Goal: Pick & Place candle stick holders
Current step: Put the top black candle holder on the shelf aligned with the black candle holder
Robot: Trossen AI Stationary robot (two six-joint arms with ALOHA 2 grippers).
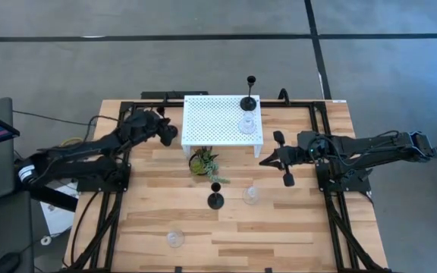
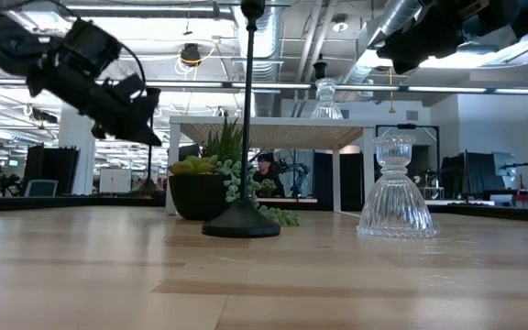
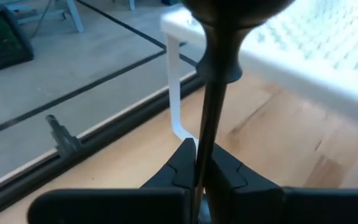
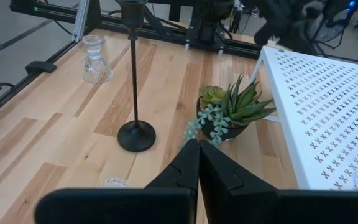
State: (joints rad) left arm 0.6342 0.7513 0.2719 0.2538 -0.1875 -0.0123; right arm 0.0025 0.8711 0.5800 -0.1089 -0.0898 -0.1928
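Observation:
My left gripper (image 1: 170,135) is shut on a black candle stick holder (image 3: 215,74) just off the left end of the white perforated stand (image 1: 222,121). The holder's stem, top cup and base show. On the stand are a second black holder (image 1: 247,101) and a clear glass one (image 1: 246,125). A tall black holder (image 1: 215,199) and two glass ones (image 1: 251,195) (image 1: 175,239) rest on their bases on the table. My right gripper (image 1: 267,161) hangs shut and empty to the right of the plant. My left gripper pinches the black holder's thin stem (image 3: 205,146) between its two fingers (image 3: 182,168), below the bulge under the top cup. The fingers come nearly level from the table's left side and lie across the upright stem. The base shows below the gripper.
A small green potted plant (image 1: 203,163) stands just in front of the stand, between the two grippers. In the low view the tall black holder (image 2: 243,220) and a glass holder (image 2: 395,188) stand closest. Bare wood lies along the table's near edge.

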